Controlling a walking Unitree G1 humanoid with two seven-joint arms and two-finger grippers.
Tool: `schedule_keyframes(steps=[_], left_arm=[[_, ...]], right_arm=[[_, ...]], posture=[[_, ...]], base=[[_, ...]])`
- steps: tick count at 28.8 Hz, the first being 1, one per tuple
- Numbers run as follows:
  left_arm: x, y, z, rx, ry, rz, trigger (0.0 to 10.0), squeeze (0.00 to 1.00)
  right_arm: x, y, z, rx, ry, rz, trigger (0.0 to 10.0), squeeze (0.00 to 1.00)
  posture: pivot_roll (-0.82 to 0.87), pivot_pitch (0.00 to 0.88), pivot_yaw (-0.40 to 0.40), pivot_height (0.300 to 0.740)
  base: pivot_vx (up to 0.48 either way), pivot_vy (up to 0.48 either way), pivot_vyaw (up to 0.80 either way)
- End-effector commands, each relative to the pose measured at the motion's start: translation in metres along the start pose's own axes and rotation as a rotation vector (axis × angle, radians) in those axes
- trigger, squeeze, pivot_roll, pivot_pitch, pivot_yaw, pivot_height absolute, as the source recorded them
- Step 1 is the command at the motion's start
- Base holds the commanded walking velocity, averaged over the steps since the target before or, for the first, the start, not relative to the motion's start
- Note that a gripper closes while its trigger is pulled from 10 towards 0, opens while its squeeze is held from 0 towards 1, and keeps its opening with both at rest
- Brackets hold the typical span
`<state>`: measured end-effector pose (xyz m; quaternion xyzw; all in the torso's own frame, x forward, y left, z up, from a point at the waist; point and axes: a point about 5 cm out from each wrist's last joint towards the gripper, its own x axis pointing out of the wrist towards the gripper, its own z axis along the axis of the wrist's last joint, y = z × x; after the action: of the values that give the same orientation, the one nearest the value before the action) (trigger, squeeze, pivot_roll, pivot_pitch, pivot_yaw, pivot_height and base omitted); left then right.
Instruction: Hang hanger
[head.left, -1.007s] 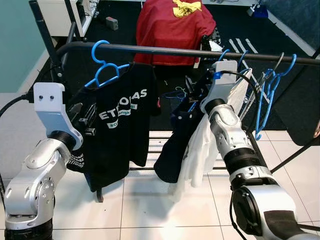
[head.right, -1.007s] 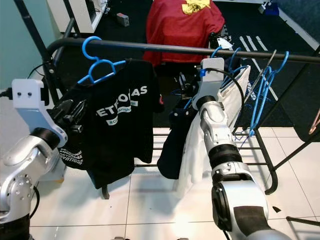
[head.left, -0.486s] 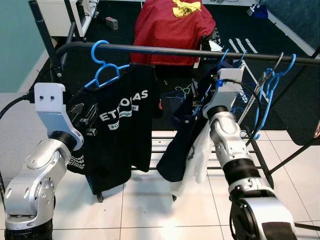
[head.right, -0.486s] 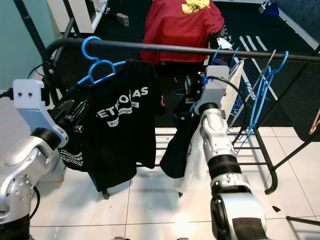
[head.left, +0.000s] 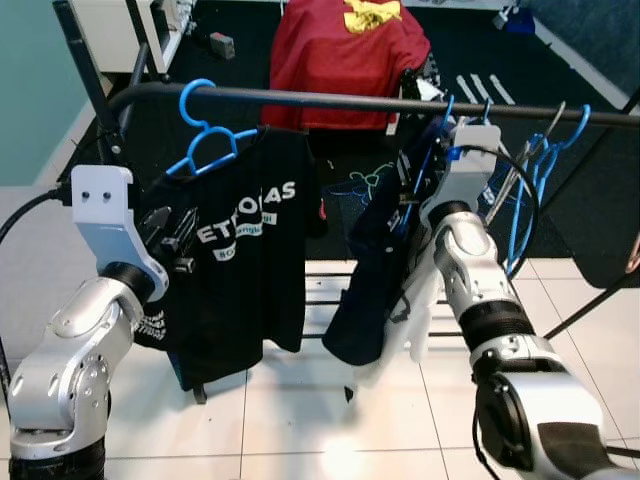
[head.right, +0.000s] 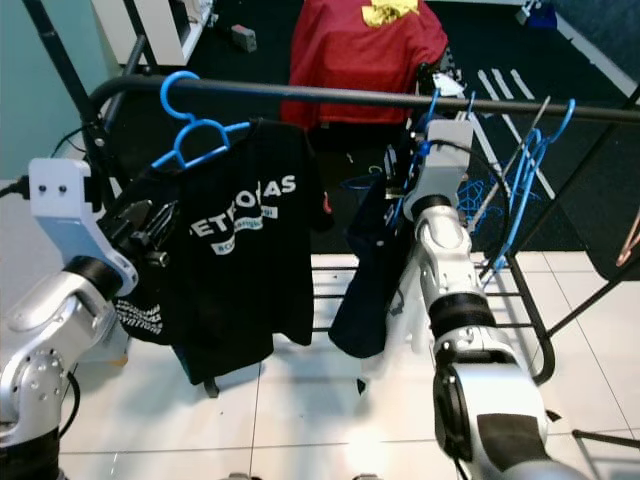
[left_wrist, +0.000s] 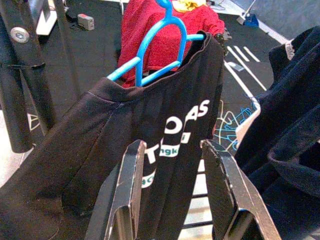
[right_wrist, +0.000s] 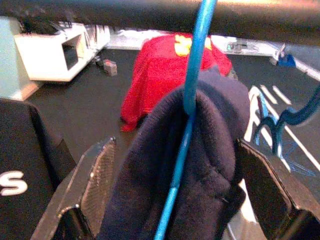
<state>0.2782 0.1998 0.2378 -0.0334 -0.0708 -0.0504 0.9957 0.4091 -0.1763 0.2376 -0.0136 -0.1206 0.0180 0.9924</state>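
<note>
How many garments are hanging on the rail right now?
3: a black printed T-shirt on a blue hanger near the rail's left end, a dark navy garment at the right gripper, and a white garment just behind it. More may be hidden behind.

White tiled floor (head.left: 300, 420), dark carpet (head.left: 250, 60), white cabinet (right_wrist: 55, 57)

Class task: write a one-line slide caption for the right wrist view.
Open right gripper flanks navy garment on blue hanger under rail.

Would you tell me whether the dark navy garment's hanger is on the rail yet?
Cannot tell for certain: in the right wrist view the blue hanger rises to the rail, hook hidden, with the right gripper open around the navy garment.
</note>
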Motion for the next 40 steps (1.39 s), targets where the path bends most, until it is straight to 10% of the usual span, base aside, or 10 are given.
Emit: schedule_keyframes(steps=[1, 7, 8, 9, 12, 40], left_arm=[[-0.001, 0.003, 0.0, 0.016, 0.007, 0.002, 10.0, 0.0], [-0.001, 0.005, 0.0, 0.02, 0.009, 0.006, 10.0, 0.0], [-0.002, 0.006, 0.0, 0.022, 0.011, 0.007, 10.0, 0.0], [-0.001, 0.006, 0.0, 0.024, 0.012, 0.008, 10.0, 0.0], [-0.001, 0.007, 0.0, 0.028, 0.013, 0.007, 10.0, 0.0], [0.016, 0.003, 0.0, 0.008, -0.009, -0.007, 10.0, 0.0]], right_arm=[[0.003, -0.001, 0.002, 0.0, 0.021, 0.015, 10.0, 0.0], [0.006, 0.0, 0.005, -0.001, 0.033, 0.043, 10.0, 0.0], [0.007, 0.002, 0.005, 0.001, 0.041, 0.055, 8.4, 0.0], [0.007, 0.003, 0.005, 0.003, 0.049, 0.067, 3.5, 0.0], [0.008, 0.005, 0.004, 0.007, 0.057, 0.081, 0.5, 0.0], [0.013, 0.011, 0.024, 0.005, -0.043, 0.153, 0.0, 0.0]], posture=[[0.06, 0.2, -0.045, 0.74], [0.06, 0.202, -0.046, 0.74], [0.06, 0.202, -0.047, 0.74], [0.06, 0.201, -0.046, 0.74], [0.06, 0.199, -0.046, 0.74], [0.03, 0.103, -0.038, 0.74]], base=[[0.0, 0.0, 0.0], [0.0, 0.0, 0.0], [0.0, 0.0, 0.0], [0.0, 0.0, 0.0], [0.0, 0.0, 0.0], [0.0, 0.0, 0.0]])
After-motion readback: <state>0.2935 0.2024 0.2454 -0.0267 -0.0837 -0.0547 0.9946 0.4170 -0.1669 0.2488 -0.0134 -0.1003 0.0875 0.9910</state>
